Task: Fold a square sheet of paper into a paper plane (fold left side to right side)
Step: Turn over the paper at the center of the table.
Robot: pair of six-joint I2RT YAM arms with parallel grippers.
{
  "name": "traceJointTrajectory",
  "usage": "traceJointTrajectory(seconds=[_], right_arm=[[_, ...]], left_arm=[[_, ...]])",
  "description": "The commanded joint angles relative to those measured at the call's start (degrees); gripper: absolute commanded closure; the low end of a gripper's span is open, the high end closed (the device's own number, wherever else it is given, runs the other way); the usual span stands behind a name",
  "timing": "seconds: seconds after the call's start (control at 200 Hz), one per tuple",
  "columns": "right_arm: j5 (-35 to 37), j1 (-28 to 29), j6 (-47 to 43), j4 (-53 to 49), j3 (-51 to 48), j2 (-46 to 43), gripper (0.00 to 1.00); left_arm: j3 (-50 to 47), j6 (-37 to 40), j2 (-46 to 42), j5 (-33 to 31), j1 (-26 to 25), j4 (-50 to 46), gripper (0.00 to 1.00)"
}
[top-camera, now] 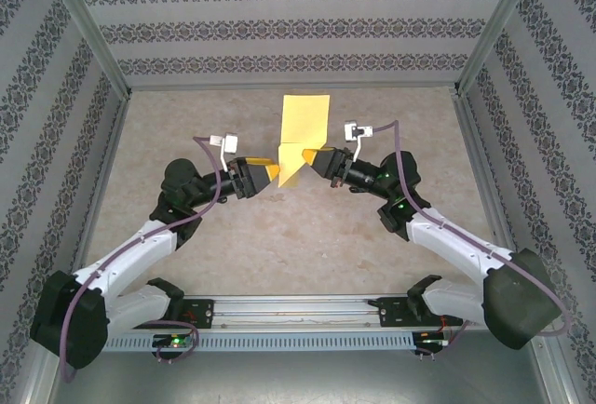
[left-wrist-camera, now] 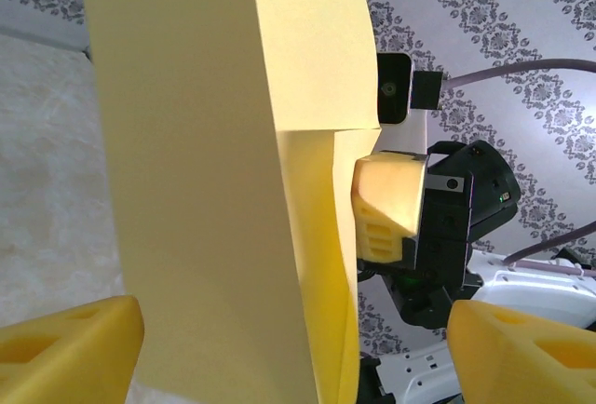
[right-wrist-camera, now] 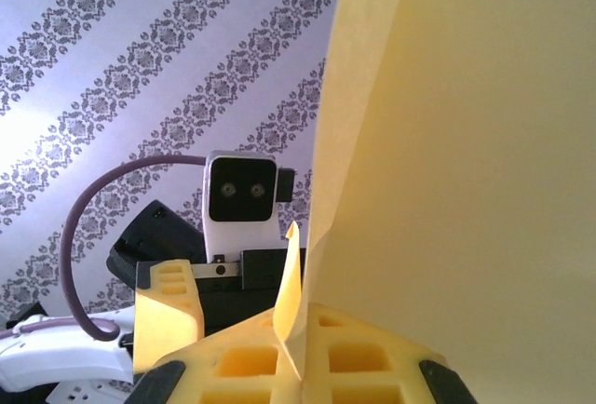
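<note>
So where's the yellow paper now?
In the top view, the yellow paper is mid-table, pinched by the right gripper, with the open left gripper on its left.

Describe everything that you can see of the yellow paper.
The yellow paper is thin, plain and matte, folded over itself with a layer edge showing. It is a rectangle at the far end, narrowing toward the arms. The right tool is shut on its right edge and holds it up; the left tool stands open around its near end.
</note>
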Motion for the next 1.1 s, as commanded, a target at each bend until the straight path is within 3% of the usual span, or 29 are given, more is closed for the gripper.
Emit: traceJointTrajectory(seconds=[0.0, 0.52, 1.099], right_arm=[[-0.5, 0.8, 1.0, 4.1, 2.0, 1.1, 1.00], [-0.6, 1.7, 1.8, 5.8, 2.3, 3.3, 0.98], [1.7, 1.3, -0.1, 3.9, -0.6, 1.0, 0.72]], left_arm=[[2.8, -1.6, 1.2, 1.8, -1.1, 6.7, 0.19], [2.9, -1.4, 3.2, 0.4, -1.7, 6.9, 0.57], [2.1, 0.1, 2.6, -0.5, -1.6, 4.0, 0.94]])
